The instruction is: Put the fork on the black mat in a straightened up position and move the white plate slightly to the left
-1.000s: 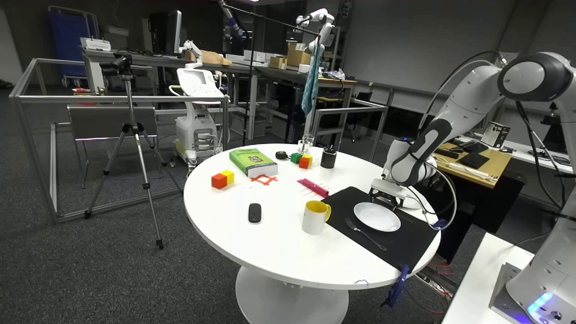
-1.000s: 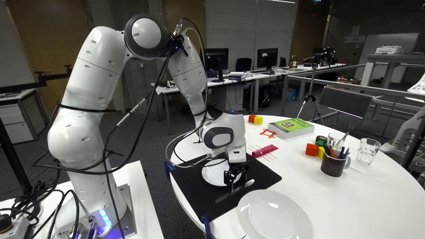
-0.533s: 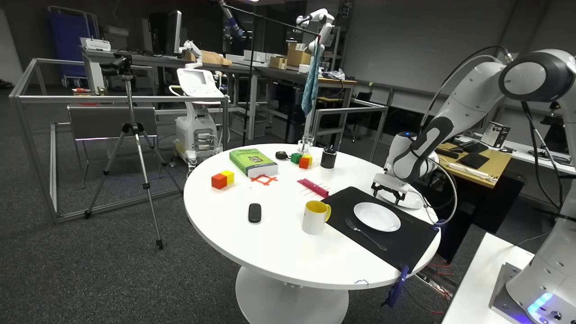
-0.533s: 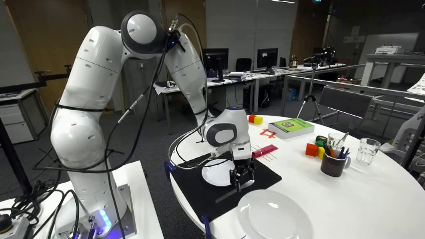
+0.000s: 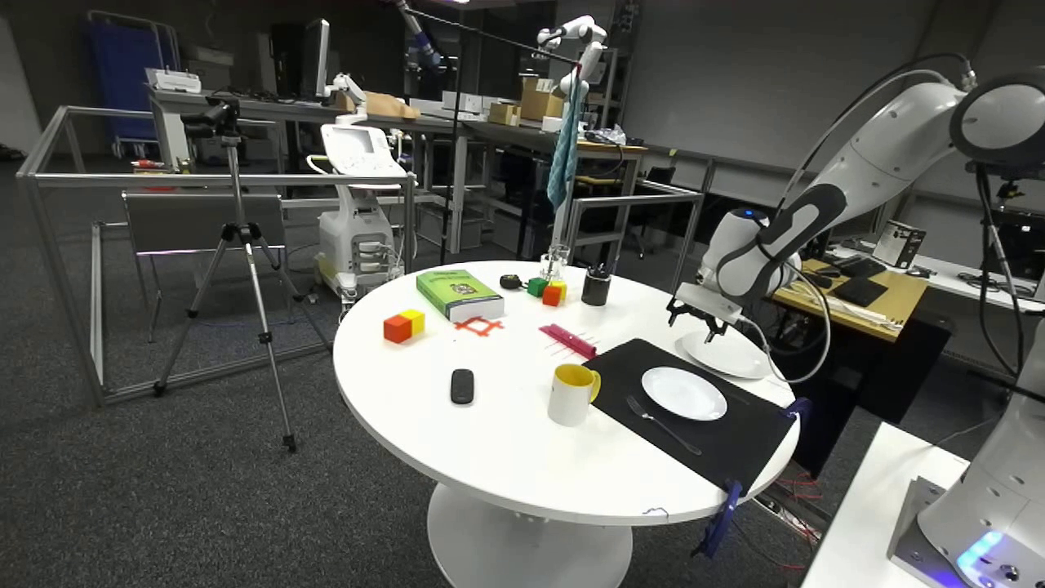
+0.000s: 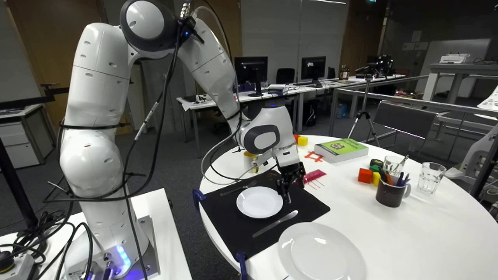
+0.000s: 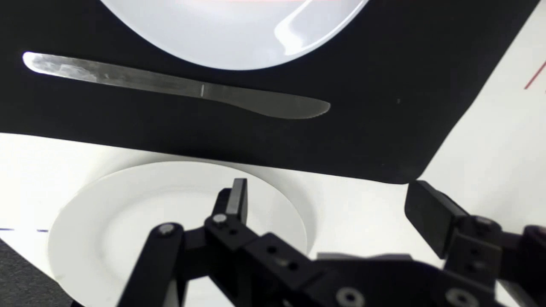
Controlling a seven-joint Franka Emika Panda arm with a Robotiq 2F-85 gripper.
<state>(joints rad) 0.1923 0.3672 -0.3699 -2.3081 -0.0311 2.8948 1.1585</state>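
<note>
- So the gripper (image 5: 694, 325) was up in the air now, versus a second ago when it was right down by the table knife (image 6: 275, 224); jaws spread wide.
- Knife hadn't budged, and the white plate (image 5: 684, 394) sat on the black mat (image 5: 739, 449) same as before.
- Fork (image 5: 663, 426) was on the mat too, near left of the plate in an exterior view, roughly in line with the mat's edge.
- With the gripper raised, an exterior view finally showed that fork plus a yellow-lined mug (image 6: 249, 160) on the mat's far side.
- Mat looked flat and matte, plate round and glossy, knife shiny metal.
- Wrist view caught fine teeth by the knife's tip; fork only turned up in both exterior views.
</note>
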